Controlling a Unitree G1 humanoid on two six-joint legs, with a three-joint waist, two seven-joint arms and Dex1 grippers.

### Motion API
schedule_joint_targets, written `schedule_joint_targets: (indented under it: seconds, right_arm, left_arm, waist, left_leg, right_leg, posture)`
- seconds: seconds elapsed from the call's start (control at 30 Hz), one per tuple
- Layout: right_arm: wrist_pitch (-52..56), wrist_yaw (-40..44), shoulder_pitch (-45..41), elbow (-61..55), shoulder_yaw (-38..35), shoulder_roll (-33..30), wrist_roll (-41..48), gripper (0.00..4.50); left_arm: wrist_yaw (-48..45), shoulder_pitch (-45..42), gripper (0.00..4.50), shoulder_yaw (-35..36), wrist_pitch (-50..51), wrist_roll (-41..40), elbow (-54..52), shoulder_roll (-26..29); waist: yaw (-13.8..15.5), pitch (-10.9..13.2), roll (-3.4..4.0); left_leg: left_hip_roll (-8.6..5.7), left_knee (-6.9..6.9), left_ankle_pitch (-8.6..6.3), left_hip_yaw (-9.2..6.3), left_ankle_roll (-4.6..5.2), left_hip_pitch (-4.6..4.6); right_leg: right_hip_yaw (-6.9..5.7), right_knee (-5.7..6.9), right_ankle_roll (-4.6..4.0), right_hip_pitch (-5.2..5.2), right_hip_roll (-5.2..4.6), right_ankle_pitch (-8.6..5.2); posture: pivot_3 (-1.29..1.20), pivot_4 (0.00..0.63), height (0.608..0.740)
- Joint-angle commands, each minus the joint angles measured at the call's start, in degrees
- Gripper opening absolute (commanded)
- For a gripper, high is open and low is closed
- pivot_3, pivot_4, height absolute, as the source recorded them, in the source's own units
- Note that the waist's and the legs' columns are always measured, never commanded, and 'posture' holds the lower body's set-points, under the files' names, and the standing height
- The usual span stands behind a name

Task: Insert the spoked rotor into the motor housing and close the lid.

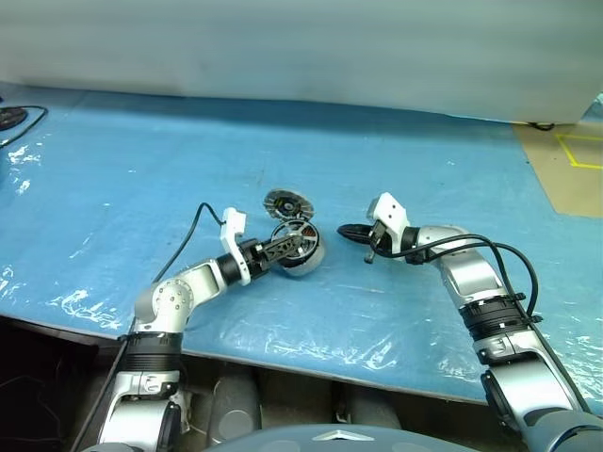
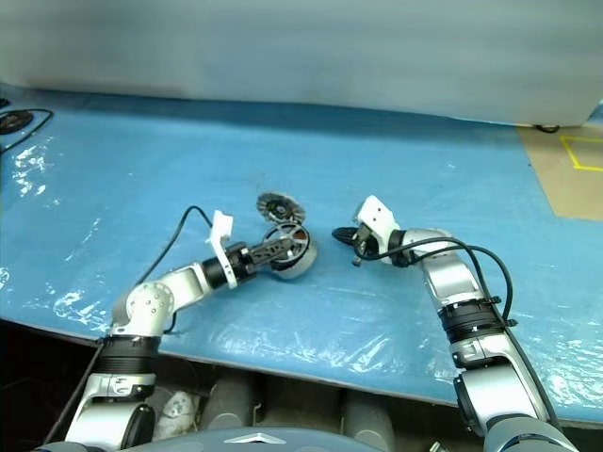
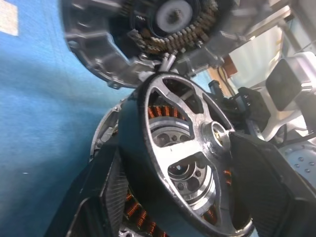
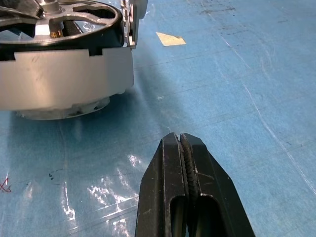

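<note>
Spoked rotor (image 3: 187, 163) sits between parted left gripper (image 1: 287, 247) fingers; right gripper (image 4: 183, 148) clenched empty.

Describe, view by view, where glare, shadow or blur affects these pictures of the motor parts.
Left eye view: white glare patches on the blue table cover near its front edge. Left wrist view: the lid up close is blurred, the spoked rotor sharper. Right wrist view: glare on the cover to the left of the right gripper; the motor housing casts a soft shadow.

Spoked rotor (image 3: 187, 163): black rim, silver spokes. Motor housing (image 3: 129, 210): copper-brown windings. Table cover (image 1: 141, 169): blue.
</note>
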Motion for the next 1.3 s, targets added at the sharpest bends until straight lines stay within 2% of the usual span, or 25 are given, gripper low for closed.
schedule_joint_targets:
  seconds: [0.03, 0.33, 0.47, 0.73, 1.13, 1.3]
  right_arm:
    - [-1.30, -0.06, -1.39, -0.36, 0.23, 0.21, -0.23, 0.00]
    - [-2.19, -0.01, -2.32, 0.94, 0.74, 0.67, -0.67, 0.00]
    - [-2.51, 0.07, -2.40, 1.27, 0.90, 0.80, -0.98, 0.00]
    - [-2.60, -0.06, -2.05, 1.10, 0.92, 1.16, -1.24, 0.00]
    - [-2.70, -0.12, -2.15, 1.39, 0.65, 1.23, -1.22, 0.00]
    - [-2.91, -0.10, -2.38, 1.75, 0.68, 1.32, -1.29, 0.00]
  left_arm:
    - [-0.73, -0.10, 3.06, -0.66, 0.10, 1.54, -0.47, 1.84]
    - [-4.25, -0.38, 3.06, -2.37, 3.08, 0.72, -4.82, 6.34]
    - [-4.60, -2.50, 3.06, -0.77, 6.03, -3.03, -7.23, 6.50]
    - [-4.62, -6.83, 3.06, -1.97, 7.50, -4.09, -11.26, 7.04]
    - [-8.35, -3.33, 3.06, -8.24, 3.44, 4.73, -11.48, 15.63]
    - [-8.76, -2.62, 3.06, -9.47, 1.39, 7.69, -11.10, 16.99]
  waist:
    - [-0.25, 0.00, 0.00]
    - [-1.10, 0.00, 0.00]
    - [-1.05, 0.00, 0.00]
    - [-1.04, 0.00, 0.00]
    - [-1.04, 0.00, 0.00]
    - [-1.01, 0.00, 0.01]
  left_leg:
    - [0.00, 0.00, 0.00, 0.00, 0.00, 0.00]
    - [0.02, -0.05, 0.00, 0.00, 0.00, -0.01]
    - [0.00, -0.07, 0.00, 0.00, 0.00, -0.03]
    - [-0.01, -0.06, 0.01, 0.00, -0.01, -0.05]
    - [-0.01, -0.10, 0.05, 0.00, -0.07, -0.06]
    - [-0.01, -0.09, 0.04, 0.00, -0.07, -0.06]
  right_leg:
    - [0.00, 0.00, 0.00, 0.00, 0.00, 0.00]
    - [-0.03, -0.01, 0.00, -0.04, 0.01, 0.00]
    - [-0.03, -0.04, -0.01, -0.04, 0.01, 0.00]
    - [-0.03, -0.05, -0.01, -0.04, 0.00, 0.00]
    - [-0.05, -0.08, -0.01, -0.04, 0.01, 0.00]
    - [-0.05, -0.08, -0.01, -0.03, 0.00, 0.00]
  posture:
    - [0.00, 0.150, 0.740]
    - [0.00, 0.150, 0.740]
    - [0.00, 0.150, 0.740]
    - [0.00, 0.150, 0.740]
    - [0.00, 0.150, 0.740]
    - [0.00, 0.150, 0.740]
